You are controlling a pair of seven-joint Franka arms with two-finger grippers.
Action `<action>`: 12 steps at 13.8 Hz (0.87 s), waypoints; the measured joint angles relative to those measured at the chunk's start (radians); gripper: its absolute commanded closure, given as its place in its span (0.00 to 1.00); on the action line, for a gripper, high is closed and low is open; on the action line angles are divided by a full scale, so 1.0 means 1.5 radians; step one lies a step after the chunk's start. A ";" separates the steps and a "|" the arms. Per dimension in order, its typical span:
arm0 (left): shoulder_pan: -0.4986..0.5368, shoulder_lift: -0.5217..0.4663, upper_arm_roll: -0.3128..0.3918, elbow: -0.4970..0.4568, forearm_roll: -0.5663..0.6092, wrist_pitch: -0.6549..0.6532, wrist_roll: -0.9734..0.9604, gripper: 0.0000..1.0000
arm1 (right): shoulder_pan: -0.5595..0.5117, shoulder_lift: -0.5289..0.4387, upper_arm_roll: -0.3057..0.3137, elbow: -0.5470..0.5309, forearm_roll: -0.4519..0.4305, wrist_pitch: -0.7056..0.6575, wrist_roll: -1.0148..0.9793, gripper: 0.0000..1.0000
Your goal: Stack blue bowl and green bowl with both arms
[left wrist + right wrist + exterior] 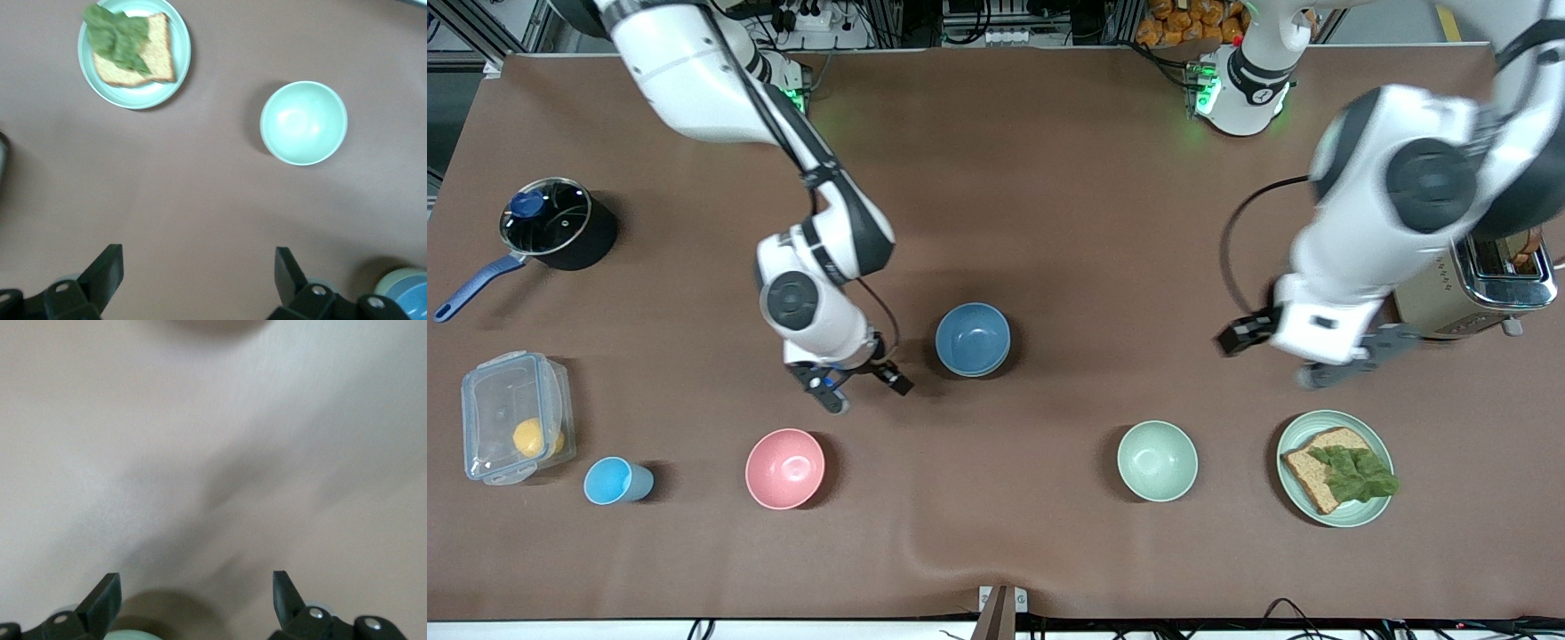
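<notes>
The blue bowl [973,338] stands at the table's middle. A second rim shows under it in the front view, and a pale green rim [392,280] runs round it [413,299] in the left wrist view, so it seems nested in the green bowl. My right gripper [854,387] is open and empty, low over the table beside the blue bowl, toward the right arm's end. A pale green edge [130,635] shows by one of its fingers. My left gripper [1280,363] is open and empty over bare table toward the left arm's end.
A paler mint-green bowl [1158,460] and a green plate with bread and lettuce [1336,468] lie nearer the camera. A pink bowl [784,468], light-blue cup [616,481], plastic box [514,416] and pot [551,222] are toward the right arm's end. A toaster [1485,280] stands under the left arm.
</notes>
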 measured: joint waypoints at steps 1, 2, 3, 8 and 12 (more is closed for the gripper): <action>0.025 -0.016 0.000 0.000 -0.015 -0.013 0.058 0.00 | -0.018 -0.018 -0.001 0.000 0.000 -0.033 -0.038 0.00; 0.045 -0.035 0.003 -0.001 -0.031 -0.029 0.111 0.00 | -0.039 -0.035 -0.001 0.001 0.000 -0.066 -0.078 0.00; 0.055 -0.054 0.012 -0.001 -0.042 -0.047 0.153 0.00 | -0.058 -0.054 -0.002 0.002 -0.001 -0.097 -0.122 0.00; 0.057 -0.126 0.072 -0.013 -0.084 -0.133 0.285 0.00 | -0.114 -0.165 -0.002 0.005 -0.001 -0.217 -0.340 0.00; 0.057 -0.158 0.090 -0.044 -0.097 -0.151 0.321 0.00 | -0.137 -0.251 -0.065 0.006 -0.003 -0.285 -0.575 0.00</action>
